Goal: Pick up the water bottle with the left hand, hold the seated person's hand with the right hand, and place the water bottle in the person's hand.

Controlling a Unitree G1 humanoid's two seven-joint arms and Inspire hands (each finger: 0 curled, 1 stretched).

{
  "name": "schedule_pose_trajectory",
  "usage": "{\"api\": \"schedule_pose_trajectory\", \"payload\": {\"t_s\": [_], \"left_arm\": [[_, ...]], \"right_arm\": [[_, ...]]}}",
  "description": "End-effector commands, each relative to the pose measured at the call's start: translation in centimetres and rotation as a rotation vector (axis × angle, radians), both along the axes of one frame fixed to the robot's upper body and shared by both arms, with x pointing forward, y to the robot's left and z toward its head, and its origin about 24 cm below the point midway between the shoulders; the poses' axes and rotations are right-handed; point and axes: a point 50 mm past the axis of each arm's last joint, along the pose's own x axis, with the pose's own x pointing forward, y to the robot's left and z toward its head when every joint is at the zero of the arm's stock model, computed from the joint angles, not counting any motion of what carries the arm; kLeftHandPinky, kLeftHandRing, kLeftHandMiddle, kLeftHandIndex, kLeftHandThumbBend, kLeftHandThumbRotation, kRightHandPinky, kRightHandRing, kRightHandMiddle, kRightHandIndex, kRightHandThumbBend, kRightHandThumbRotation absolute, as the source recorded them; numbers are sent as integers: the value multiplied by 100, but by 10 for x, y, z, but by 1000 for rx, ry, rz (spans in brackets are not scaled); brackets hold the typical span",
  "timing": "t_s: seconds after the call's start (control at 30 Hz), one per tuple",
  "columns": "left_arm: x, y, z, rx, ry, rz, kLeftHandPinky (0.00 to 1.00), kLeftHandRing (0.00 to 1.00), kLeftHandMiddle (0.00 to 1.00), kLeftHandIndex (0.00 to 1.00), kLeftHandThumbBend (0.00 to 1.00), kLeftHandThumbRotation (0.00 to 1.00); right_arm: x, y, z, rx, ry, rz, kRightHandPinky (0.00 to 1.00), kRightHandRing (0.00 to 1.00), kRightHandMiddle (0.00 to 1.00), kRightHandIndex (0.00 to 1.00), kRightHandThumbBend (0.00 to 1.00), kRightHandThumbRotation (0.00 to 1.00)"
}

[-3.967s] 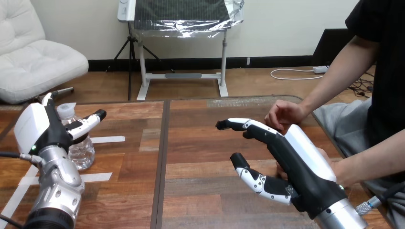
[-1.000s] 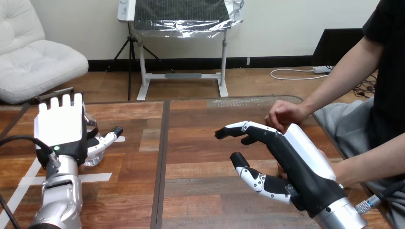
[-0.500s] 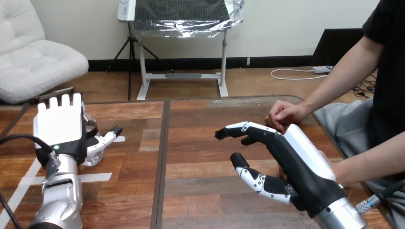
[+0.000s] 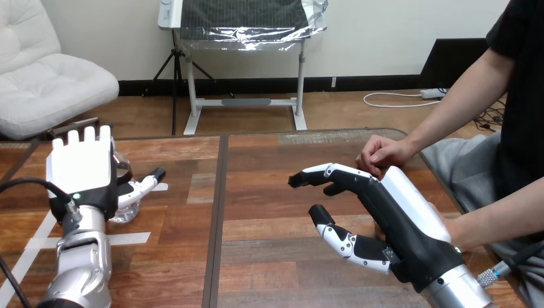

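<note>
The clear water bottle (image 4: 123,209) stands on the table (image 4: 269,192) at the left, mostly hidden behind my left hand (image 4: 80,172). That hand shows its white back, with its fingers straight and spread and its thumb (image 4: 145,184) reaching past the bottle's right. My right hand (image 4: 378,212) hovers over the table's right half, open, fingers gently bent and pointing left, thumb below them. The person's hand (image 4: 382,154) rests as a loose fist just beyond my right hand, apart from it. Their other forearm (image 4: 494,221) lies behind my right wrist, its hand hidden.
White tape strips (image 4: 128,237) lie on the table near the bottle. A dark seam (image 4: 218,212) runs down the table between my two hands. The person sits at the right edge.
Since four seconds ago my left hand has turned its back to the camera and opened its fingers beside the bottle. Over the last second nothing has visibly moved.
</note>
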Motion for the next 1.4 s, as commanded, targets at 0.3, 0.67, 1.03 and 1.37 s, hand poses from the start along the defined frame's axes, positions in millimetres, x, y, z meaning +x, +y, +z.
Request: {"api": "schedule_pose_trajectory", "payload": {"t_s": [0.3, 0.67, 1.03, 1.37], "left_arm": [[-10, -15, 9, -25, -35, -74, 92, 95, 95, 93, 66, 100], [-28, -24, 8, -55, -33, -117, 89, 92, 93, 92, 65, 100], [-44, -29, 13, -64, -47, -153, 87, 91, 92, 90, 64, 100], [-53, -32, 20, -64, -57, -163, 89, 92, 92, 91, 64, 100]], "right_arm": [[8, 1, 23, 4, -96, 2, 71, 78, 75, 70, 16, 0], [9, 0, 23, 7, -93, 3, 72, 79, 75, 71, 16, 0], [9, 1, 23, 0, -93, -3, 72, 79, 75, 71, 17, 0], [9, 2, 23, 5, -91, -2, 70, 78, 75, 70, 17, 0]]}}
